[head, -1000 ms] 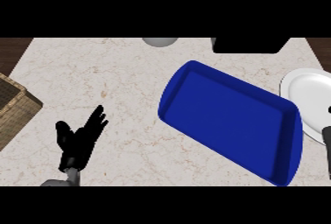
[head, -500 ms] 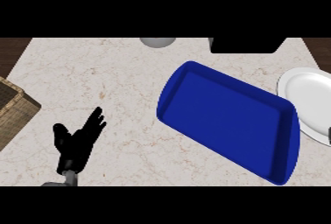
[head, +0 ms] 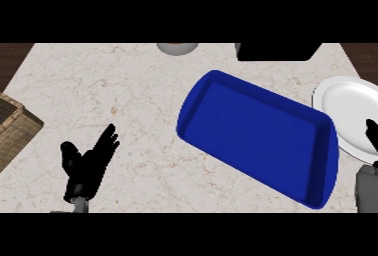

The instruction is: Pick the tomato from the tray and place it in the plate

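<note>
A woven basket (head: 15, 127) is seen at the far left edge of the marble counter (head: 125, 85), only partly inside the view. Just to its right, low in the view, the left hand (head: 85, 165) is shown resting above the counter with its fingers straight and spread upward and its thumb held out to the side; nothing is held in it. Further along, at the counter's far edge, a small grey round object (head: 176, 48) is cut off by the top of the view, and a black box-like object (head: 279, 51) is set beside it to the right.

The blue tray (head: 258, 135) is laid at a slant across the middle and right of the counter, and its inner surface is seen bare. The tomato cannot be made out anywhere in the view, neither on the tray nor on the plate. The white plate (head: 347, 112) is placed just beyond the tray's upper right side, partly cut by the right edge. Over the plate's lower part, a few dark fingers of the right hand (head: 370, 131) are visible above a grey forearm (head: 366, 190); whether that hand is spread or closed cannot be told.
</note>
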